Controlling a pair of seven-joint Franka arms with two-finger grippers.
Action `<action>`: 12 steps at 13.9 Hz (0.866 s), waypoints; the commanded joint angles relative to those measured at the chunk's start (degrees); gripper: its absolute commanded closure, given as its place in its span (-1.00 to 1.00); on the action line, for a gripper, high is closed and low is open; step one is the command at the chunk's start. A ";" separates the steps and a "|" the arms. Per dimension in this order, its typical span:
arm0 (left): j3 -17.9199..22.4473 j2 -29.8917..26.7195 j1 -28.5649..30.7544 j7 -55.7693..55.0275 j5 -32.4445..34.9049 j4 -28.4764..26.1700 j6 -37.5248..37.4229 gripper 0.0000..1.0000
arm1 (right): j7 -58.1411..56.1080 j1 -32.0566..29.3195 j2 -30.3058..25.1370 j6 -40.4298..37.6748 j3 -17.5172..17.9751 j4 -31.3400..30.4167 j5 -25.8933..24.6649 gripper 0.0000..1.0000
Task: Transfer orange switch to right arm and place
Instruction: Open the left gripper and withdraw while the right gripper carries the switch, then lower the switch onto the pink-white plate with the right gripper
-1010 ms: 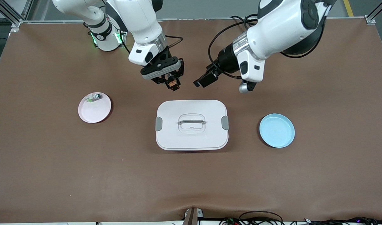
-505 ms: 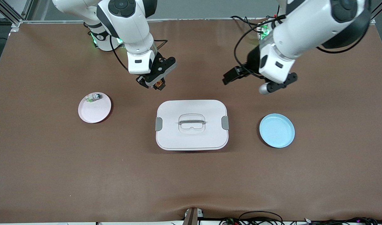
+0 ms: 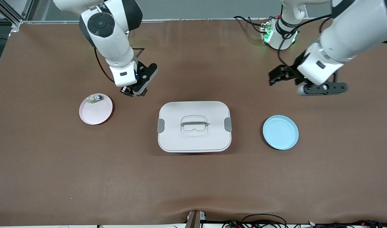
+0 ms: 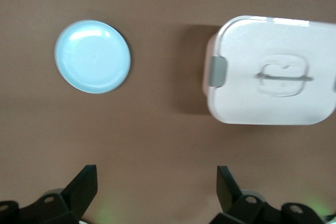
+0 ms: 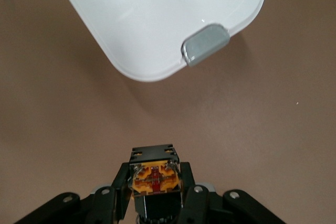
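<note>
The right gripper [image 3: 133, 91], clamped on the switch [image 5: 155, 176], has swung away toward the pink plate [image 3: 96, 109] to drop it, while the left gripper [image 3: 280, 76] backs off, fingers apart.

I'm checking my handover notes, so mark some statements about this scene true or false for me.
1. The right gripper is shut on the orange switch. True.
2. The left gripper holds the switch. False: it is open and empty.
3. The blue plate carries a small part. False: it is bare; the green-white-silver part lies on the pink plate.
4. The white box has its lid on. True.
</note>
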 commanded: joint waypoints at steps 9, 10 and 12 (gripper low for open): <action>-0.65 -12.19 17.99 24.10 3.32 -17.30 9.86 -1.00 | -30.44 -11.49 -9.29 11.06 -1.82 -20.35 2.75 1.00; -0.48 -12.29 18.70 26.04 3.32 -17.66 10.14 -1.00 | -33.42 -11.49 -9.73 12.64 -3.23 -22.45 4.68 1.00; -0.39 -12.12 19.58 26.50 3.06 -17.14 10.58 -1.00 | -39.49 -11.49 -9.82 18.07 -5.60 -26.85 7.50 1.00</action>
